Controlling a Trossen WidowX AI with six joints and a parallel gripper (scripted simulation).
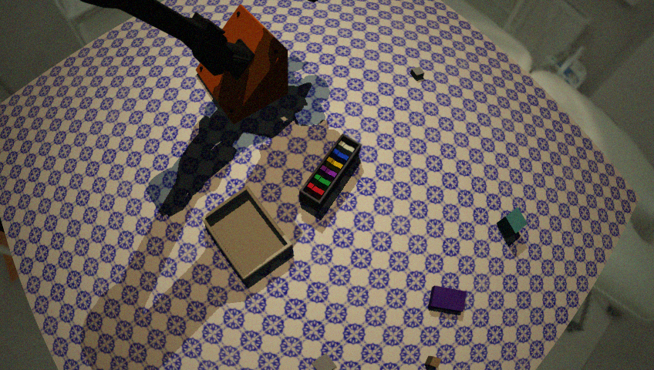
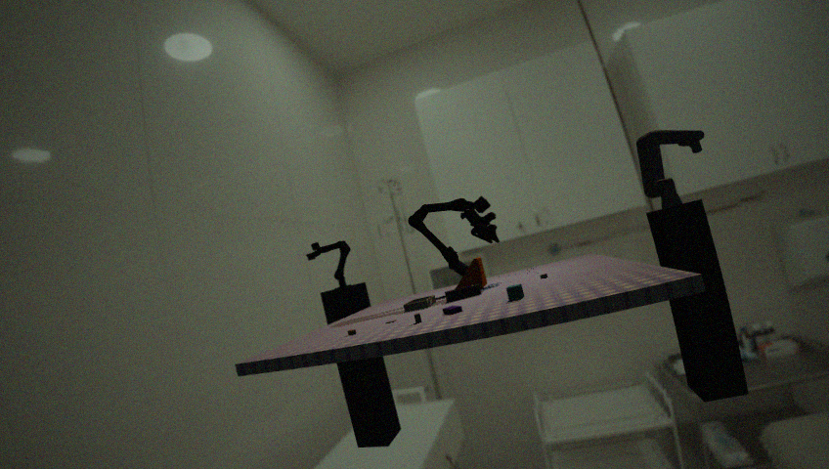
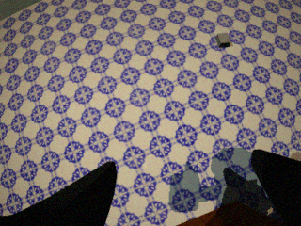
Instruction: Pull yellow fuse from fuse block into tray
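Observation:
The yellow fuse [image 1: 335, 163] sits in the black fuse block [image 1: 319, 209] [image 2: 462, 293], between the blue fuse [image 1: 340, 154] and the purple fuse [image 1: 328, 172]. White, green and red fuses also stand in the block. The beige tray [image 1: 247, 236] [image 2: 419, 303] is empty and lies beside the block, to its lower left in the top view. My gripper [image 2: 494, 239] [image 3: 183, 164] is open with nothing between its fingers. It is high above the table, away from block and tray; the top view does not show it.
My orange base [image 1: 261, 68] [image 2: 478, 274] stands behind the block. A purple box [image 1: 448, 298] [image 2: 452, 310], a teal block [image 1: 514, 222] [image 2: 514, 292] and a small grey cube [image 1: 416, 73] [image 3: 223, 40] lie on the patterned table [image 1: 389, 206]. Two other arms stand beyond the table's sides.

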